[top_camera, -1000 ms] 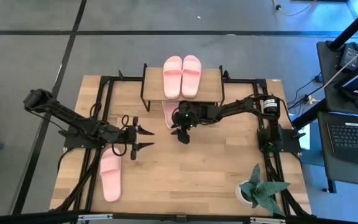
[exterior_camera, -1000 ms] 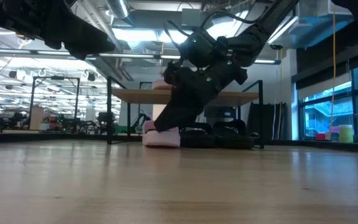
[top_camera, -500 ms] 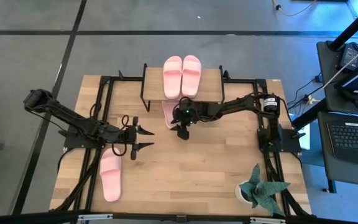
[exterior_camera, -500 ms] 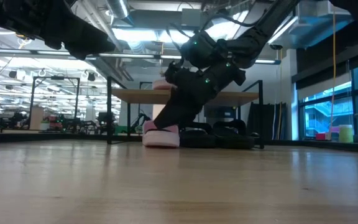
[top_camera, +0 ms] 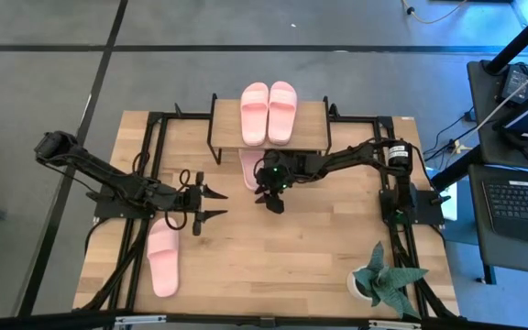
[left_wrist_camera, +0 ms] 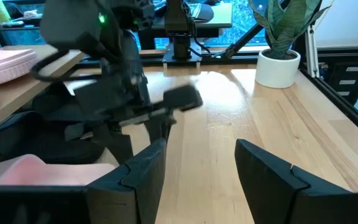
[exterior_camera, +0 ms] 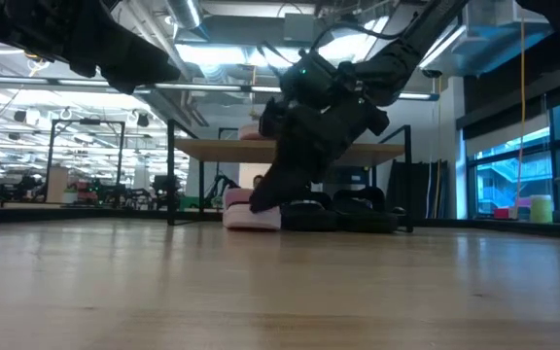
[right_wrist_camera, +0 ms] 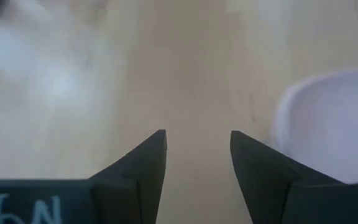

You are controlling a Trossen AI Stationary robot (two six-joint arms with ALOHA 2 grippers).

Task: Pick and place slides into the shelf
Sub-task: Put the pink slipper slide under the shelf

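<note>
— Where did the slides sit?

— Two pink ones lay on the shelf top; another pink slide poked out from under it, just beside the right gripper, whose fingers stood apart over bare table, holding nothing. A fourth pink slide lay near the table's front, by the left gripper, also spread and empty. Dark shapes under the shelf in the low view may have been the black pair.

— How would one handle?

— Light, I judged, and springy (foam, probably), not fragile. The strap would flex, so pinching the sole's edge or the strap's stiff arch seemed safest.
</note>
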